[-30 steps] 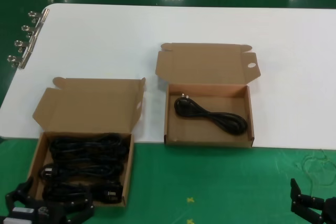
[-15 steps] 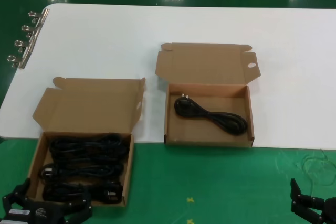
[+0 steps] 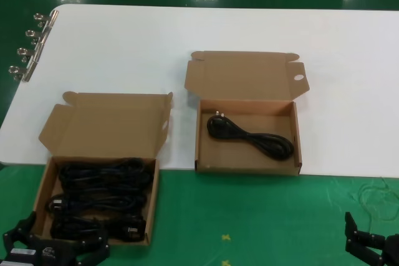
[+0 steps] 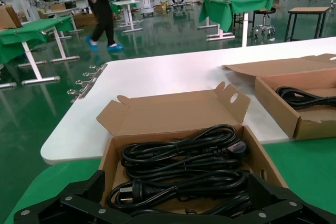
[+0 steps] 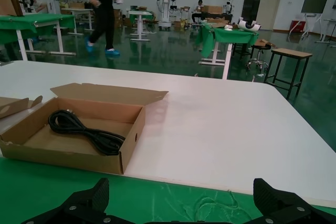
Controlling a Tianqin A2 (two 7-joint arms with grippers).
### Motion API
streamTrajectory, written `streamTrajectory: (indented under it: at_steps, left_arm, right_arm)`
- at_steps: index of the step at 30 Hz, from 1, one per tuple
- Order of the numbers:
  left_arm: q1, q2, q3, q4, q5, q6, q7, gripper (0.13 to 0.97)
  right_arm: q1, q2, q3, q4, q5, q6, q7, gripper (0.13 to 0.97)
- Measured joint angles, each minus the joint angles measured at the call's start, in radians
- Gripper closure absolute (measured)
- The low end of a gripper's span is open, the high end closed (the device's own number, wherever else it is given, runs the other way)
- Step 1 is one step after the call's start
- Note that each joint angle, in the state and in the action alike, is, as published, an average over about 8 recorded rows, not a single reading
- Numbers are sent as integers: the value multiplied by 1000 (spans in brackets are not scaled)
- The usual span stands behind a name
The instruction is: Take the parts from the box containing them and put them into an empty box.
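Note:
Several black power cords (image 3: 100, 197) lie coiled in the box containing them (image 3: 41, 191), the left one with the splayed lid flap. Its near end is below my left gripper (image 3: 59, 242), which hangs open and holds nothing. From the left wrist, the cords (image 4: 178, 166) lie past the gripper (image 4: 176, 200) in the box (image 4: 107, 161). The box with the oval hole in its lid ear (image 3: 297, 138) holds one cord (image 3: 252, 136); that box (image 5: 131, 135) and cord (image 5: 84, 129) also show from the right wrist. My right gripper (image 3: 372, 247) waits open at the lower right, over green mat (image 5: 184, 205).
The left box straddles the white table (image 3: 187, 29) and the green mat (image 3: 249, 216). Binder clips (image 3: 28, 48) line the table's far left edge. A thin loop of string (image 3: 377, 200) lies on the mat near the right gripper. A person walks in the hall beyond.
My left gripper has barely moved. The right arm, boxes and cords have not moved.

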Motion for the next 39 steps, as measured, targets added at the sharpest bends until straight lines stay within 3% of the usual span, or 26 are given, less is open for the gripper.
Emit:
streamTrajectory:
  at_steps: [39]
  left_arm:
    - [0,0,0,0,0,0,0,132]
  right_arm:
    - [0,0,0,0,0,0,0,129]
